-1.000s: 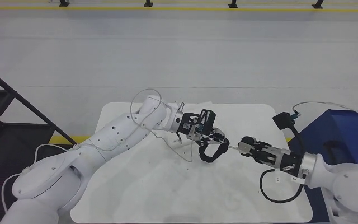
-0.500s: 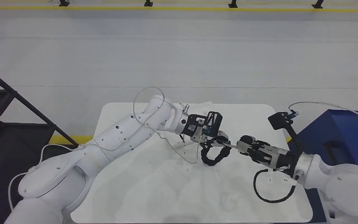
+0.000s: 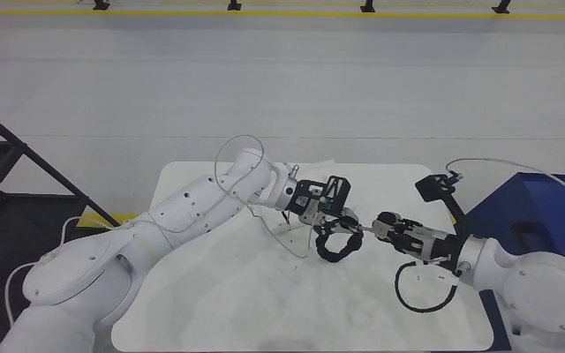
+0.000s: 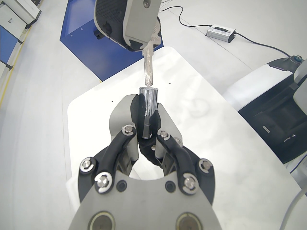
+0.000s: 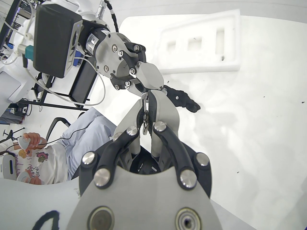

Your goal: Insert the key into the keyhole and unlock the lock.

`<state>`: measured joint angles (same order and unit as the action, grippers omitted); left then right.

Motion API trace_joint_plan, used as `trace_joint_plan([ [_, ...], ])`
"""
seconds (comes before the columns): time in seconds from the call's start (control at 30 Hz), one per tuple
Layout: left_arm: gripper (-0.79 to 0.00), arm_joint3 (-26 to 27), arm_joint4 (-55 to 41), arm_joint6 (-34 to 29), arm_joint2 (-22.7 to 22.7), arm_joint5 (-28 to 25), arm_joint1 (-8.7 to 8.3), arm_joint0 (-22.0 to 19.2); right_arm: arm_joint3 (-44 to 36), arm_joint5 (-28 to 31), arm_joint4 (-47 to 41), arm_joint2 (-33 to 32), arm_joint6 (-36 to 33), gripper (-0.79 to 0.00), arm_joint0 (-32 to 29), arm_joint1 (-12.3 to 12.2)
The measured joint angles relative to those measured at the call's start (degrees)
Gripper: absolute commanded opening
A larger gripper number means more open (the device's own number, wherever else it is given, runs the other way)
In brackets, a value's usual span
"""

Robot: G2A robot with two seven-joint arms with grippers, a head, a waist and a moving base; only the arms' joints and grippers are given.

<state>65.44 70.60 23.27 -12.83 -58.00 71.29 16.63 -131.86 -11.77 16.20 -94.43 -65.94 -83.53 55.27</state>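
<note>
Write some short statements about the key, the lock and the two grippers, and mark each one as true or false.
1. The left gripper is shut on the lock. True.
2. The key is fully inside the keyhole. False: nearly all of its blade shows outside, with the tip just at the lock's end face.
3. The right gripper holds the key. True.
4. The key's blade points away from the lock. False: it points straight at the lock's end face.
</note>
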Motion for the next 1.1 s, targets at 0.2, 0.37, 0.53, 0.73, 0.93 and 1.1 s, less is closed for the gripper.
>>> trace_joint_plan([
  [0.2,-0.785,-0.44,0.32,2.09,1.03,0.0,-0.21,-0.82,0.9,-0.41,-0.04,0.59,0.23,-0.785,0.66,-0.21],
  [0.37,-0.785,-0.92,0.43,3.27,1.63,0.0,-0.36,-1.23,1.28,-0.44,-0.54,0.73,0.45,-0.785,0.86,-0.38],
  [0.53,-0.785,-1.04,0.53,4.28,2.22,0.0,-0.37,-1.4,1.47,-0.37,-0.63,0.99,0.56,-0.785,0.86,-0.56],
  [0.73,-0.785,-1.11,0.72,5.16,2.74,0.0,-0.27,-1.83,1.63,-0.63,-0.72,1.7,1.27,-0.785,1.15,-0.72],
  [0.93,-0.785,-1.27,0.47,5.69,2.96,0.0,-0.16,-2.13,1.32,-1.77,0.4,3.06,1.89,-0.785,1.44,-0.87],
  [1.1,-0.785,-1.48,-0.22,5.87,3.03,0.0,-0.06,-2.24,0.88,-2.72,0.92,4.19,2.75,-0.785,1.68,-0.92],
])
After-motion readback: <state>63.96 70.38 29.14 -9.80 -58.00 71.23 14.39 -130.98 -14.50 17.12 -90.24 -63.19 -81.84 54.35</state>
